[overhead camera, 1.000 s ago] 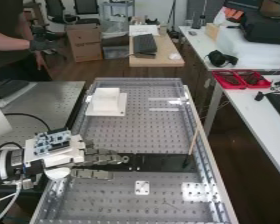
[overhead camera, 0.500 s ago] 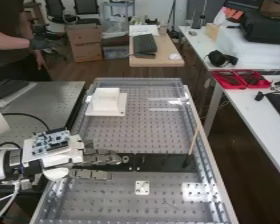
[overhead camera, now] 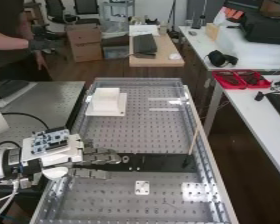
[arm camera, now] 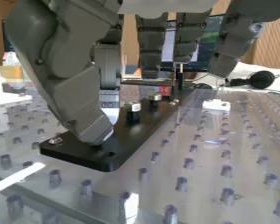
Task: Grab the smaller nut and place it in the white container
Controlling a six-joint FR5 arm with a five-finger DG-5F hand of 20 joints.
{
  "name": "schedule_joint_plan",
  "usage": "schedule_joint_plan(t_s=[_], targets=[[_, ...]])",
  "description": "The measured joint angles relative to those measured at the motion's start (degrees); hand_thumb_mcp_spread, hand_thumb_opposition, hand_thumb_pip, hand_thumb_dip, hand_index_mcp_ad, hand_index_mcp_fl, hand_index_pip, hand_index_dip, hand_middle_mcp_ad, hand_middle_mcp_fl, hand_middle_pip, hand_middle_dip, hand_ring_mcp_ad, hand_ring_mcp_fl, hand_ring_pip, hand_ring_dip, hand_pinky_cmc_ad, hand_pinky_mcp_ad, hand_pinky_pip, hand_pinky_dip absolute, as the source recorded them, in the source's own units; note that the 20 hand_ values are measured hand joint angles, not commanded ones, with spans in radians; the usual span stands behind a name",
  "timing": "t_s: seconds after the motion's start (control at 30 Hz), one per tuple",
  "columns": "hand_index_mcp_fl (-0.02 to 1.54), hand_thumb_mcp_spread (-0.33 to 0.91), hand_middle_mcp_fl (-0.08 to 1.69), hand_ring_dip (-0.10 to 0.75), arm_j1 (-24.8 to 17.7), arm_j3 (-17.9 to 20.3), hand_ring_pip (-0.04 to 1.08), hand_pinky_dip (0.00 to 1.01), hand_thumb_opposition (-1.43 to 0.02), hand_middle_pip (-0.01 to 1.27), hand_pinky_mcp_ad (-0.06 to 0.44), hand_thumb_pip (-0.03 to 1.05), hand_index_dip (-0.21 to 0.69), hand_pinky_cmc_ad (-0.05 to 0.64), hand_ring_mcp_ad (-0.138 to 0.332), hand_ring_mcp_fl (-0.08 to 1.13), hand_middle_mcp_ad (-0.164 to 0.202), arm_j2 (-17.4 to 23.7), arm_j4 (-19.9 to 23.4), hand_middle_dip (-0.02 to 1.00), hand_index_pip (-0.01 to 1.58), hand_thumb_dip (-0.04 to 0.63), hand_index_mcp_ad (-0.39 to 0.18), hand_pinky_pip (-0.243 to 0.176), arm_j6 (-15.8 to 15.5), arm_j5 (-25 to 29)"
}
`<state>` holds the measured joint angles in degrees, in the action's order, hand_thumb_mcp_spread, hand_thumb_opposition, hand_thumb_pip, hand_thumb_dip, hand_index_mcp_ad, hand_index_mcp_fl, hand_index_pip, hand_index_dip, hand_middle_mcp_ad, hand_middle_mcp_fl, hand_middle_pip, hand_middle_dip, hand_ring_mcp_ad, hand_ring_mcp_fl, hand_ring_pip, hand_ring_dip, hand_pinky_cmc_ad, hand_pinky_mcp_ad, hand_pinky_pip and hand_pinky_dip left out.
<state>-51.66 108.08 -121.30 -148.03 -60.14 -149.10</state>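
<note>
My hand [overhead camera: 99, 157] is wide and empty; grasping and placing both remain. Nuts [arm camera: 133, 106] are on the black bar [overhead camera: 165, 163], which is smaller I cannot tell; white container [overhead camera: 106, 98] is at 12 o'clock from it in high view.

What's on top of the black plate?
The black plate carries two silver-topped posts and a small metal piece near one end; whatever the hand covers can't be seen.

Saw container [overhead camera: 106, 101] on bench [overhead camera: 140, 134], behind bar [overhead camera: 157, 163] and toward left, stick [overhead camera: 193, 141] at bar's right end, mount [overhead camera: 142, 185] in front.
</note>
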Motion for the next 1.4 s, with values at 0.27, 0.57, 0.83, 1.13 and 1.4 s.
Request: schedule_joint_plan(t_s=[0.27,0.57,0.83,1.13,1.4], targets=[[0.20,0.43,0.17,0.075,0.2,0.3,0.09,0.20,-0.90,0.13,0.284,0.72,0.031,0.365,0.133,0.00,0.072,0.0,0.2,0.22,1.44,0.267,-0.185,-0.010,0.2,-0.3],[0.20,0.43,0.17,0.075,0.2,0.0,0.09,0.20,-0.90,0.13,0.284,0.72,0.031,0.365,0.133,0.01,0.072,-0.3,0.1,0.22,1.44,0.267,-0.185,-0.010,0.3,-0.3],[0.22,0.43,0.17,0.075,0.1,0.2,0.09,0.20,-0.90,0.13,0.284,0.72,0.031,0.365,0.133,0.00,0.072,-0.4,0.3,0.22,1.44,0.267,-0.185,-0.010,0.3,0.0],[0.25,0.43,0.16,0.073,-0.3,0.5,0.09,0.20,-0.90,0.13,0.284,0.72,0.019,0.365,0.133,0.00,0.072,-0.1,0.3,0.22,1.46,0.267,-0.182,-0.010,0.2,0.4],[0.27,0.42,0.16,0.073,-0.5,0.5,0.09,0.21,-0.90,0.13,0.284,0.72,0.017,0.365,0.129,0.00,0.068,0.0,0.3,0.22,1.47,0.267,-0.194,-0.010,0.1,0.6]])
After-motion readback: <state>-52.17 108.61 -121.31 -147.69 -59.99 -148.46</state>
